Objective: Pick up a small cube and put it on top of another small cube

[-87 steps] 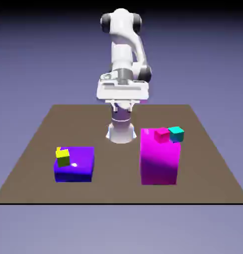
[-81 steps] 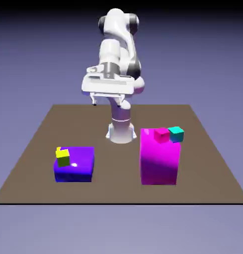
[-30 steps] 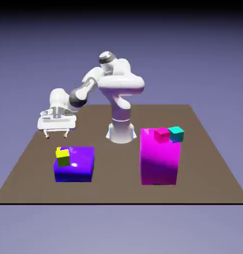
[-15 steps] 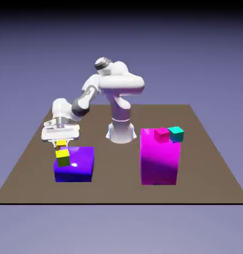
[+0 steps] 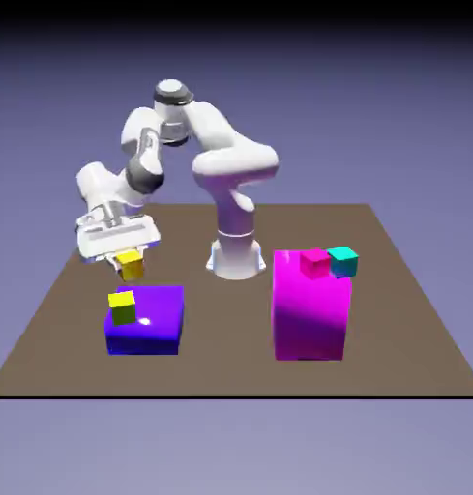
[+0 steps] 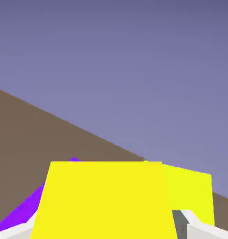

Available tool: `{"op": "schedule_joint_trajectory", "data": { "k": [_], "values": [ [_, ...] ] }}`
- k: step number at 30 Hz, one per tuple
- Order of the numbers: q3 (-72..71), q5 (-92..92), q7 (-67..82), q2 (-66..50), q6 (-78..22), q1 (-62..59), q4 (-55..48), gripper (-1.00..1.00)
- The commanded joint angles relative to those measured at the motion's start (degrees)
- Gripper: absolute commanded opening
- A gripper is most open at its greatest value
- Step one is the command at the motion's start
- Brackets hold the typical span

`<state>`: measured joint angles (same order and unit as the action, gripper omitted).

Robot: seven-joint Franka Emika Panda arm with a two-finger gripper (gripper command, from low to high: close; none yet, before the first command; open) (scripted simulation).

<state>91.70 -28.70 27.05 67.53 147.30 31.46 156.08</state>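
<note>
While my gripper (image 5: pixel 127 259) hangs above the table (image 5: pixel 395 290), my fingers clamp the small golden-yellow cube (image 5: pixel 131 264). Below them sits the yellow-and-olive cube (image 5: pixel 123 307) on the blue block (image 5: pixel 153 324).

small cube (image 5: pixel 131 264) — above block (image 5: pixel 148 321), leftward

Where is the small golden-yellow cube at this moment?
The small cube is held in the gripper, lifted at the exterior view's left, above and just behind the blue block that carries the other yellow cube.

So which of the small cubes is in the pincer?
The golden-yellow cube, lifted clear of the blue block. The yellow-olive one sits on that block; pink and teal top the magenta block.
</note>
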Motion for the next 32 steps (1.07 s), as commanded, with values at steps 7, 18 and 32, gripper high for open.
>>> {"op": "schedule_joint_trajectory", "data": {
  "k": [7, 18, 32],
  "values": [
    [-12.6, 16.0, 2.5, -6.8, 0.9, 14.5, 0.5, -1.00],
    [-32.4, 41.2, 6.4, -17.4, 2.2, 37.4, 1.2, -1.00],
    [-26.1, 47.1, 10.5, -21.8, 12.8, 53.6, 2.0, 1.00]
  ]
}}
